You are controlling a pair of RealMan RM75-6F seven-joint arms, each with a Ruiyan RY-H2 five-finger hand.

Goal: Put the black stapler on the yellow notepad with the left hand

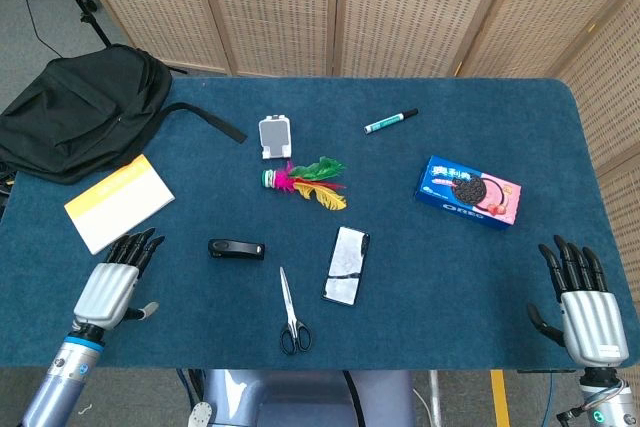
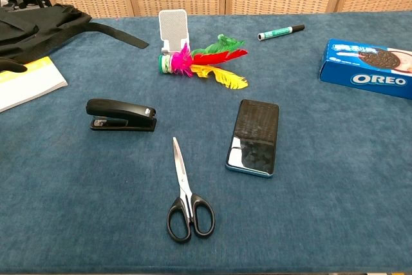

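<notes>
The black stapler [image 1: 236, 248] [image 2: 121, 114] lies flat on the blue table, left of centre. The yellow notepad [image 1: 119, 202] [image 2: 29, 80] lies further left, near the table's left edge. My left hand [image 1: 113, 282] hovers at the front left with its fingers spread and holds nothing; it is left of the stapler and just below the notepad. A dark fingertip of it shows at the chest view's left edge [image 2: 11, 66]. My right hand [image 1: 582, 307] is at the front right corner, fingers spread, holding nothing.
A black backpack [image 1: 80, 112] sits at the back left. Scissors [image 1: 291, 314], a phone [image 1: 346, 265], a feather shuttlecock [image 1: 305, 180], a small white stand [image 1: 273, 136], a green marker [image 1: 390, 121] and an Oreo box [image 1: 469, 190] lie across the table.
</notes>
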